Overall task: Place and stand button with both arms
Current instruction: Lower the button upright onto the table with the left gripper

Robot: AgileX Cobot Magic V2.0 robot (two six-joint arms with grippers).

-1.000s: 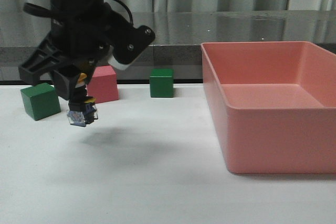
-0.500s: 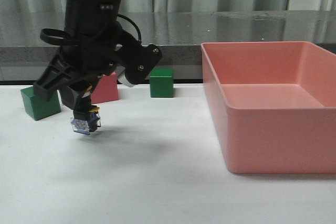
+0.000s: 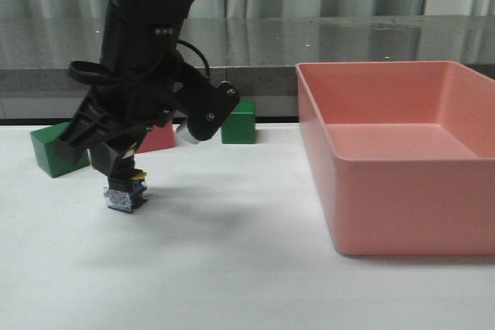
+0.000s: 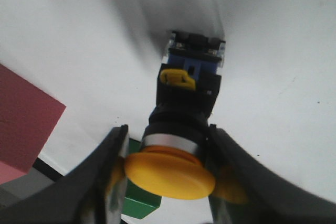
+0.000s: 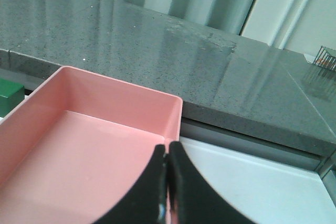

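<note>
My left gripper (image 3: 117,166) is shut on the button (image 3: 125,192), holding it upright with its blue-and-clear base at or just above the white table, left of centre. In the left wrist view the yellow cap (image 4: 169,173), silver collar and black body sit between the two fingers (image 4: 113,171), and the base block (image 4: 195,56) points down at the table. My right gripper (image 5: 168,182) is shut and empty, held level on the near side of the pink bin (image 5: 79,145), pointing toward the back ledge. The right arm does not show in the front view.
A large pink bin (image 3: 402,168) fills the right side of the table. A green cube (image 3: 56,149) stands at the far left, a pink cube (image 3: 158,138) partly behind my left arm, and another green cube (image 3: 238,121) at the back middle.
My left arm has lowered the button from above the table down to about the table surface and shifted slightly right. The right arm shows no earlier frame.
</note>
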